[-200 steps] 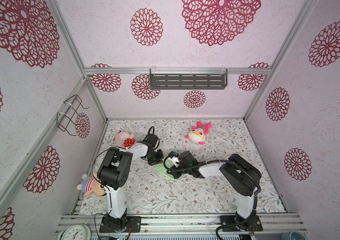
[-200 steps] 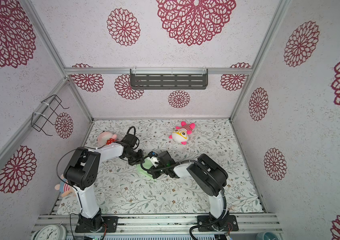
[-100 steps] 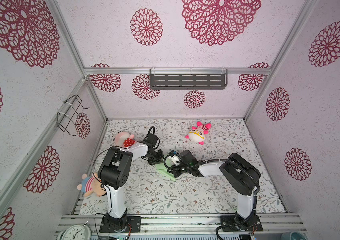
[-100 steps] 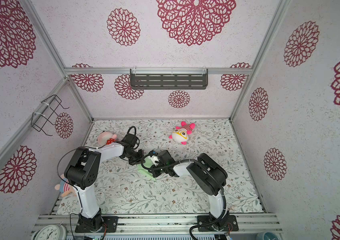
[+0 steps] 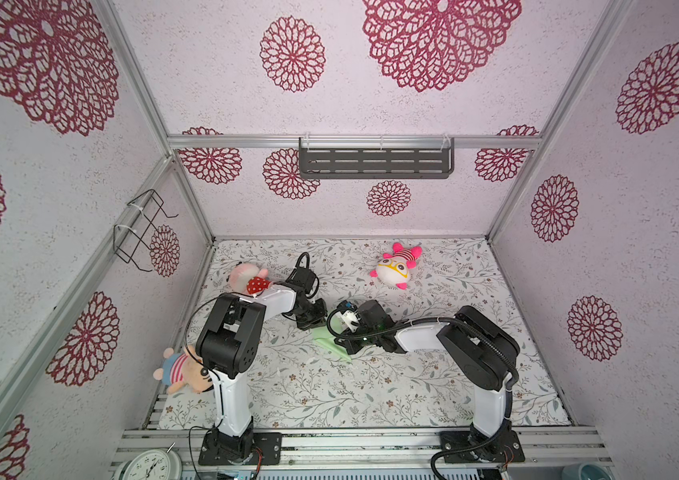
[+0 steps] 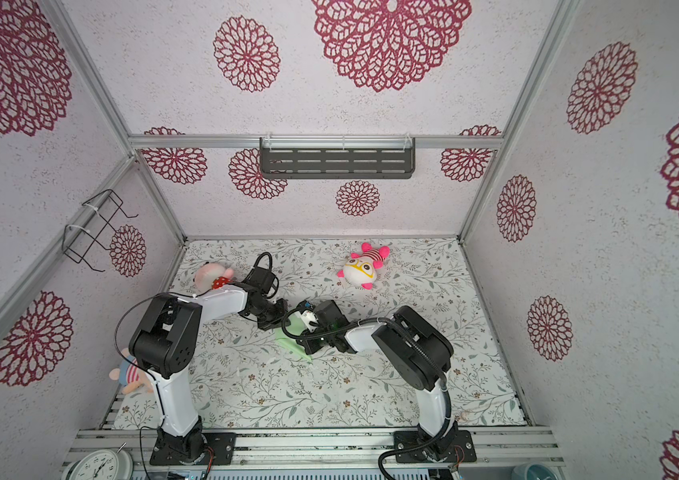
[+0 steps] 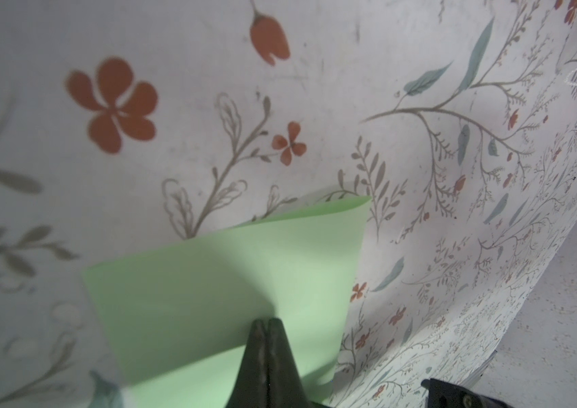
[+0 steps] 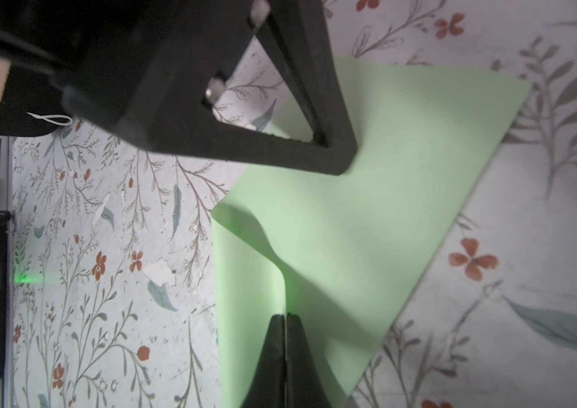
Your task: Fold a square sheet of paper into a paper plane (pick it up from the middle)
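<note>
The pale mint-green sheet of paper (image 5: 326, 343) (image 6: 289, 343) lies mid-table, only partly folded, still a broad four-sided shape, with one flap being folded over along its front side. My left gripper (image 5: 316, 328) (image 6: 273, 326) is shut. Its tips (image 7: 267, 321) press down on the paper (image 7: 227, 282). In the right wrist view one of its fingers (image 8: 333, 155) touches the flat green surface (image 8: 386, 212). My right gripper (image 5: 344, 347) (image 6: 307, 347) comes in low from the right. It is shut, and the edge of the flap runs into its tips (image 8: 285, 316).
A white-and-pink plush (image 5: 396, 268) lies at the back right. A pink plush with a red patch (image 5: 246, 280) lies by the left arm, and a striped doll (image 5: 181, 370) at the left edge. A clock (image 5: 154, 465) sits in front, and a dark shelf (image 5: 375, 160) hangs on the back wall.
</note>
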Motion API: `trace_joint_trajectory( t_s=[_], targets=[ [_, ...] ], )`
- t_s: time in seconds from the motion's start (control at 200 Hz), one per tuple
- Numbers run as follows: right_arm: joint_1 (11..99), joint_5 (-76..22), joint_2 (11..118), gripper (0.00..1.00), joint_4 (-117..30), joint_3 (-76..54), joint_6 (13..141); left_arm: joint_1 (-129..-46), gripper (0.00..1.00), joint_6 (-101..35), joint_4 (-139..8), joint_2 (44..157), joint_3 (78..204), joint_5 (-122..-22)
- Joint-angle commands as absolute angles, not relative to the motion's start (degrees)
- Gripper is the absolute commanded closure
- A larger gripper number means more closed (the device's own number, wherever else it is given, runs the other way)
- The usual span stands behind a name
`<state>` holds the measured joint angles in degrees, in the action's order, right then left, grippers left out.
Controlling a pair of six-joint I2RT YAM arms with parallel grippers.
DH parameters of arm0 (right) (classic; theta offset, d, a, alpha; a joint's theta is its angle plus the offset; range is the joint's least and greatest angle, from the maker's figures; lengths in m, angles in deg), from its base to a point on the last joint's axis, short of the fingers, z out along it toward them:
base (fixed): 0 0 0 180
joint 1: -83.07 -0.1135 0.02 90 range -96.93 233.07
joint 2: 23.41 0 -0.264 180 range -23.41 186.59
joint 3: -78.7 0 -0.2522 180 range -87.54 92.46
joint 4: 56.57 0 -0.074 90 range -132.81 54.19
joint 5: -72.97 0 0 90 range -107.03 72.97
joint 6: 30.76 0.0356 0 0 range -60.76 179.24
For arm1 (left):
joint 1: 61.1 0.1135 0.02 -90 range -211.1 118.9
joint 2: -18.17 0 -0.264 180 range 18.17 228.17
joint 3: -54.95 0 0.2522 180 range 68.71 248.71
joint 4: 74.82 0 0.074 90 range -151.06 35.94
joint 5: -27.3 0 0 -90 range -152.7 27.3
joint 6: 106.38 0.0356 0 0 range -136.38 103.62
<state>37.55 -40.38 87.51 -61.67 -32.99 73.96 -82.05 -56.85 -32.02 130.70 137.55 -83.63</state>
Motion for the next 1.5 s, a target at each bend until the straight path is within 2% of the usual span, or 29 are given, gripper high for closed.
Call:
trace_joint_trajectory(
  t_s=[0.0, 0.49, 1.496],
  targets=[
    [38.0, -38.7, 87.6, 1.00, -59.8, -31.2, 74.7, -82.8, 1.00, -55.9, -30.0, 134.0, 136.4, -82.3],
    [38.3, -42.3, 85.4, 0.99, -55.7, -30.6, 76.9, -82.7, 1.00, -56.0, -30.0, 134.1, 136.4, -81.6],
    [38.7, -38.7, 87.1, 0.99, -48.6, -27.3, 76.9, -82.8, 1.00, -56.2, -30.1, 134.3, 136.6, -81.8]
  ],
)
